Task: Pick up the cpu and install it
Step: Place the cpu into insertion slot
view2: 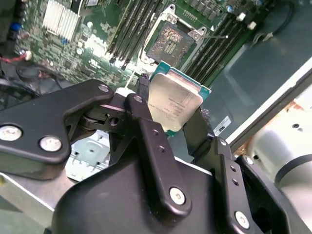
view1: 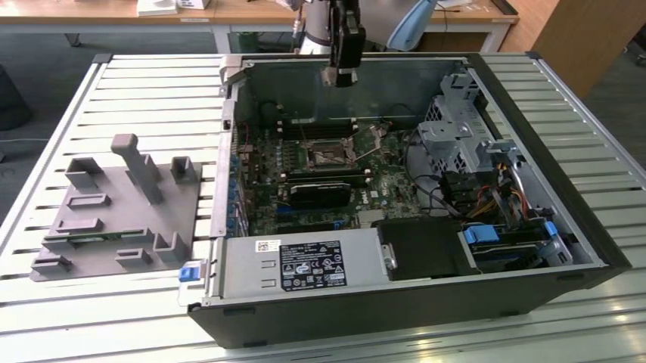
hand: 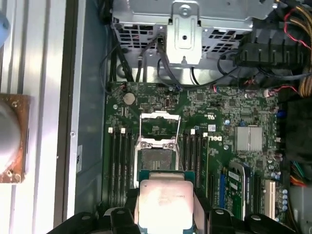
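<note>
My gripper (view1: 341, 76) hangs above the open computer case (view1: 565, 249), near its far wall. It is shut on the cpu (view2: 171, 100), a flat square chip with a shiny silver top and a thin green rim, pinched by two opposite edges between the black fingers (view2: 146, 122). In the first wrist view the cpu (hand: 163, 197) sits in my gripper (hand: 165, 209), level over the motherboard. The empty socket (hand: 155, 156) lies just beyond the chip, its metal load plate (hand: 158, 122) swung open. In the exterior view the socket (view1: 328, 155) lies on the board well below the gripper.
Memory slots (hand: 119, 165) flank the socket on both sides. A finned heatsink (hand: 248, 139), a metal drive cage (view1: 454, 128), coloured cables (view1: 504, 200) and the power supply (view1: 302, 265) crowd the case. A grey parts fixture (view1: 111, 219) sits on the slatted table at the exterior view's left.
</note>
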Controlling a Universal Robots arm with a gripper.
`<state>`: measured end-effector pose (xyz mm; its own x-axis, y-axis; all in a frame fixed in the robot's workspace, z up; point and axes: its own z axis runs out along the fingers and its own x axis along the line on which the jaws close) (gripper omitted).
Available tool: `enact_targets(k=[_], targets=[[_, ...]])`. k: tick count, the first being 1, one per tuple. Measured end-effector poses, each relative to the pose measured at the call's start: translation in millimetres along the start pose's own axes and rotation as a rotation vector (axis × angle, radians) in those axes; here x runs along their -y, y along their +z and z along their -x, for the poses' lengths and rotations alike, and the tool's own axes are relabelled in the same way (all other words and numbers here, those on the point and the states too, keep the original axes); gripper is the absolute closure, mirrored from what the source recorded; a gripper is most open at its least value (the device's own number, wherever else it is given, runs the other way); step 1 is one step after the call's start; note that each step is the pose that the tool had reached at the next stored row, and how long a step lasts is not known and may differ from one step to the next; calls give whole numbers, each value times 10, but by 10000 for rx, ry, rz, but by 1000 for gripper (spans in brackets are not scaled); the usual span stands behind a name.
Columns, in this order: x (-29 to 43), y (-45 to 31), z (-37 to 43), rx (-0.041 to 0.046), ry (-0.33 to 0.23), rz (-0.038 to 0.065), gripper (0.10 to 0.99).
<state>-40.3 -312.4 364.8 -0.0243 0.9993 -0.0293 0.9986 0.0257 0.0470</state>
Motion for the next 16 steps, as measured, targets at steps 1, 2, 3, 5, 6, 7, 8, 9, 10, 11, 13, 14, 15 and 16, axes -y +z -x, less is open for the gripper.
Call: enact_targets(k=[1,2,3,5,6,7,8,9,10,11,13,14,15,16], targets=[[1,11,0,-8,-167,5,553],[1,24,-1,-15,-308,9,553],[2,37,-1,-23,-394,11,553],[3,55,-2,-30,-403,12,553],[3,61,-2,-30,-404,12,553],[3,69,-2,-31,-405,12,553],[4,78,-3,-31,-405,12,553],[4,86,-3,-31,-405,12,553],[4,92,-3,-30,-405,12,553],[5,98,-3,-31,-405,12,553],[5,108,-3,-32,-405,12,553],[5,112,-4,-36,-405,12,553],[6,116,-4,-40,-405,13,553],[6,119,-4,-42,-404,13,553]])
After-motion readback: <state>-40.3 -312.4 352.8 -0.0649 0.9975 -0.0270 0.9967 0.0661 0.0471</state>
